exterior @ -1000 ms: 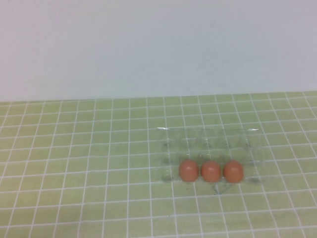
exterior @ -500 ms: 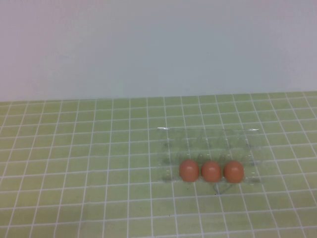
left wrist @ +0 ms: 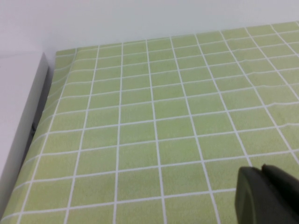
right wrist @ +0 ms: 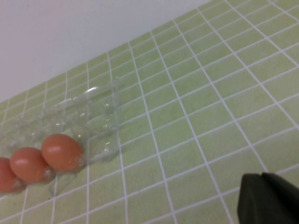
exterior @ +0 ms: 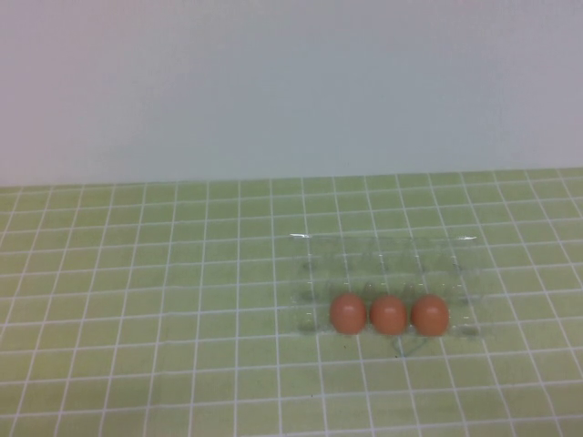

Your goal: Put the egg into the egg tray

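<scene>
- Egg tray (exterior: 387, 273), right of centre in the high view, long axis left-right; three eggs (exterior: 389, 314) along its near row.
- Left gripper (left wrist: 268, 196) low over bare counter (exterior: 137, 300), fingers together.
- Right gripper (right wrist: 268, 198) off tray, fingers together.

Matte black grippers (left wrist: 268, 196) (right wrist: 268, 198), blocky, rounded.

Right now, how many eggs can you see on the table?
3. All sit side by side in the near row of the clear egg tray: left egg, middle egg, right egg. The far row looks empty; none seems hidden.
</scene>
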`<action>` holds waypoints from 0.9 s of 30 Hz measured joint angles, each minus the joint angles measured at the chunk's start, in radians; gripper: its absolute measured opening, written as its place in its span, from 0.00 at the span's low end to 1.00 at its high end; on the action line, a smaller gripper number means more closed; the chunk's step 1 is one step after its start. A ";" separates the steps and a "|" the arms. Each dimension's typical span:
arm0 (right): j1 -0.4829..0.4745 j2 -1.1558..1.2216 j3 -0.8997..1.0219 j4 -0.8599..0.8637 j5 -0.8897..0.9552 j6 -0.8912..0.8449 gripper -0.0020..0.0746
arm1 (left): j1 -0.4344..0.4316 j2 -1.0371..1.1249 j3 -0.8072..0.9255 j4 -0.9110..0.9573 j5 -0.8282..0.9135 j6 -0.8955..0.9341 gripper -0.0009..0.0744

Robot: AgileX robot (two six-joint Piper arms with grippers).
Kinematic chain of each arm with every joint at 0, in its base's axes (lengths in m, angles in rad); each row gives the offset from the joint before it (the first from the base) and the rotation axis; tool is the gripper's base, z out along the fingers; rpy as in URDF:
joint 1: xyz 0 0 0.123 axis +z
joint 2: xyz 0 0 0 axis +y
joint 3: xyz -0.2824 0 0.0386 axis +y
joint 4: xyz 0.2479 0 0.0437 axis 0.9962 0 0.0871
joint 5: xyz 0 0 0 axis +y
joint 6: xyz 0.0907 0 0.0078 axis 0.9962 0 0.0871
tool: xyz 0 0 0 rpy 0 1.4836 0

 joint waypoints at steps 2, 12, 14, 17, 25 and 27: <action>0.005 0.000 0.000 0.000 0.000 0.000 0.02 | 0.000 0.000 0.000 0.000 0.000 0.000 0.01; 0.007 0.000 0.000 -0.002 0.000 0.000 0.02 | 0.000 0.000 0.000 0.000 0.000 0.000 0.01; 0.007 0.000 0.000 -0.002 0.000 0.000 0.02 | 0.000 0.000 0.000 0.000 0.000 0.000 0.01; 0.007 0.000 0.000 -0.002 0.000 0.000 0.02 | 0.000 0.000 0.000 0.000 0.000 0.000 0.01; 0.007 0.000 0.000 -0.036 -0.016 -0.308 0.02 | 0.000 0.000 0.000 0.000 0.000 0.000 0.01; 0.007 0.000 0.001 -0.040 -0.016 -0.351 0.02 | 0.000 0.000 0.000 0.000 0.000 0.000 0.01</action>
